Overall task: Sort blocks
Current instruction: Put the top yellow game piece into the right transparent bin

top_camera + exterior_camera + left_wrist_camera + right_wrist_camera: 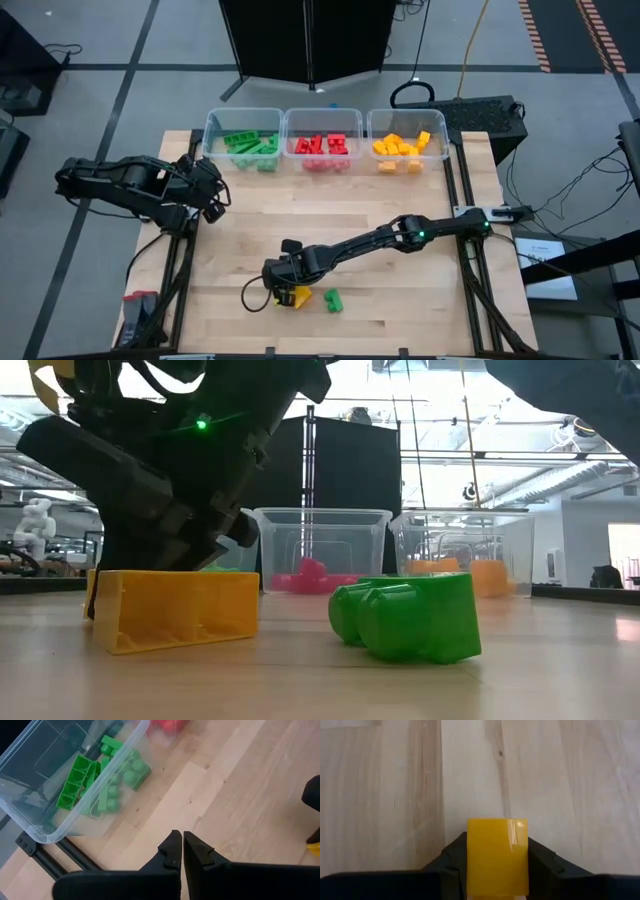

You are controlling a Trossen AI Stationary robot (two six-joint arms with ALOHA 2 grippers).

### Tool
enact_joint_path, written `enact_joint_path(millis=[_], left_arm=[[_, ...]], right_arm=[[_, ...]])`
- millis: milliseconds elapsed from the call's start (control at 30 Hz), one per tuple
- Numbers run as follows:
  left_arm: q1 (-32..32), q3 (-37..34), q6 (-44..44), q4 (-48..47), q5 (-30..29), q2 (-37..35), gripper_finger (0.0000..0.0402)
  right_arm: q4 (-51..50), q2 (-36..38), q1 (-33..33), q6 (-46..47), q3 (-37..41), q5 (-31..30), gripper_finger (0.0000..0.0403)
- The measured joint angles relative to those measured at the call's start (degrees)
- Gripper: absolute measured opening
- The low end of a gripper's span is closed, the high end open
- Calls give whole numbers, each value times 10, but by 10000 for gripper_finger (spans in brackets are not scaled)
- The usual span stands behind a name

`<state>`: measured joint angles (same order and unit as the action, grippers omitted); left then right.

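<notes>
Three loose blocks lie near the table's (pixel 400 250) front edge: two yellow blocks (pixel 297 296) and a green block (pixel 333 300) just beside them. My right gripper (pixel 497 865) is down on a yellow one, fingers pressed against both its sides. My left gripper (pixel 178 851) waits shut near the green bin (pixel 243 139). Three bins stand in a row; the red bin (pixel 323 140) and yellow bin (pixel 408 141) hold piles I cannot count exactly.
</notes>
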<state>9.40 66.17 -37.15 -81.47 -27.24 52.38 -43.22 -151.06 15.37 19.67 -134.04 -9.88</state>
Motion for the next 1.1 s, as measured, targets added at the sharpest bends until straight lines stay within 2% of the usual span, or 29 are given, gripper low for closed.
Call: enact_joint_path(millis=[200,400,500,633,833,1100], left_arm=[[0,0,2,-1,0,0,0],[0,0,5,-1,0,0,0],[0,0,5,-1,0,0,0],[0,0,5,-1,-1,0,0],[0,0,5,-11,-1,0,0],[0,0,5,-20,0,0,0]], right_arm=[[-27,21,-19,-48,-8,-24,112],[-106,110,-70,-103,-10,-48,112],[-164,163,-106,-144,-10,-94,112],[-240,246,-175,-169,-10,-120,112],[-359,334,-286,-196,-10,-143,112],[-470,400,-440,-202,-10,-137,112]])
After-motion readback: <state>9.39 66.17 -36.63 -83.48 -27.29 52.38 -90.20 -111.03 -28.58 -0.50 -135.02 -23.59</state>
